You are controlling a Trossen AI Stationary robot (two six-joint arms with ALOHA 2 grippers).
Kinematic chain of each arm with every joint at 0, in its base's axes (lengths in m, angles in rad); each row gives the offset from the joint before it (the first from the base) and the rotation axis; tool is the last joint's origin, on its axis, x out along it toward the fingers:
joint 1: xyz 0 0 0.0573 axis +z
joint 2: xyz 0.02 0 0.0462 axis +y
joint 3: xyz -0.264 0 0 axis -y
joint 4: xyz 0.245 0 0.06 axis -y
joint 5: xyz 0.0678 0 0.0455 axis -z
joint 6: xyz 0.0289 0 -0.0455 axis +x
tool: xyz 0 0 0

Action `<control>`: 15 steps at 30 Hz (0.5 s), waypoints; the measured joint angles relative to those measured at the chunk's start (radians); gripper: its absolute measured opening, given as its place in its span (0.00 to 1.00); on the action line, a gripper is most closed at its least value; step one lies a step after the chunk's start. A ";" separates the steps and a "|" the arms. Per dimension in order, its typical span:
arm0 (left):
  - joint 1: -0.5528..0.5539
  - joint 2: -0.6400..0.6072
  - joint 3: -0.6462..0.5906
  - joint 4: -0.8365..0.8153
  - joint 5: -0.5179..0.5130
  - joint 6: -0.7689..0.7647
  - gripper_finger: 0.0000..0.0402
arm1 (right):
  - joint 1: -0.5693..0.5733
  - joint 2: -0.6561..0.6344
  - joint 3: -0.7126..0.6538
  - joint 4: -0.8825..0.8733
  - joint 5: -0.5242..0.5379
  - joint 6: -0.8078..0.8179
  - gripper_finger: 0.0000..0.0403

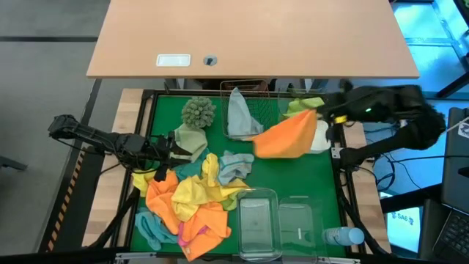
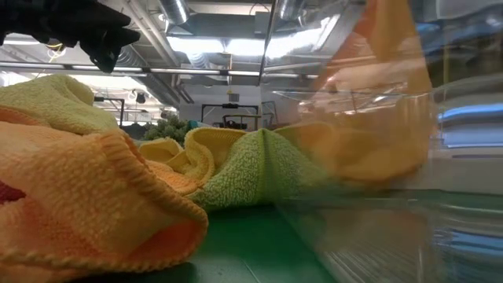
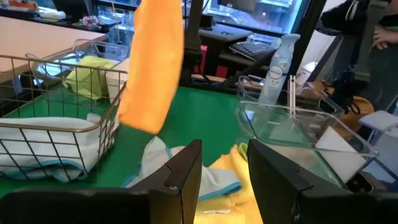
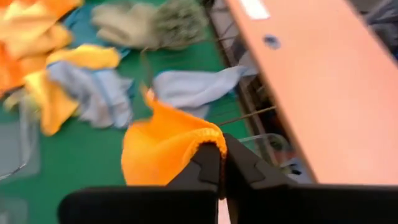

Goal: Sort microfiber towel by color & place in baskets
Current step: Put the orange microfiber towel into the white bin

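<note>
My right gripper [image 1: 321,116] is up over the table's far right, shut on an orange microfiber towel [image 1: 286,136] that also shows in the left wrist view [image 3: 152,62]. Beside it stands a copper wire basket [image 1: 245,92] with a pale grey-blue towel [image 1: 239,114] inside. A clear plastic bin behind the orange towel holds a lime green towel [image 1: 304,105]. A pile of orange, yellow and blue towels [image 1: 192,202] lies on the green mat at the near left. My left gripper [image 3: 224,168] waits open over that pile, nothing between its fingers. My right gripper pinches the orange towel at a bunched edge [image 4: 205,138] between its two shut fingers [image 4: 239,163]. The fingers slant down from the table's right side. The towel hangs slack below them, lifted clear of the mat.
Two clear plastic tubs [image 1: 256,220] [image 1: 299,224] stand at the near edge, a bottle with a blue cap [image 1: 344,236] to their right. A shaggy sage-green ball [image 1: 198,111] sits left of the wire basket. A wooden desk top [image 1: 249,37] borders the far side.
</note>
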 joint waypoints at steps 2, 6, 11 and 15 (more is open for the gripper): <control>0.000 0.000 0.000 0.009 -0.004 0.000 0.31 | -0.023 -0.028 0.000 0.017 0.022 -0.001 0.01; 0.000 0.000 0.000 0.019 -0.042 0.003 0.31 | -0.074 -0.068 0.000 0.072 0.071 -0.027 0.01; 0.000 0.000 0.000 0.020 -0.054 0.008 0.31 | -0.133 -0.127 -0.001 0.153 0.180 -0.058 0.01; 0.000 0.000 0.000 0.020 -0.059 0.008 0.31 | -0.175 -0.174 -0.001 0.229 0.256 -0.096 0.01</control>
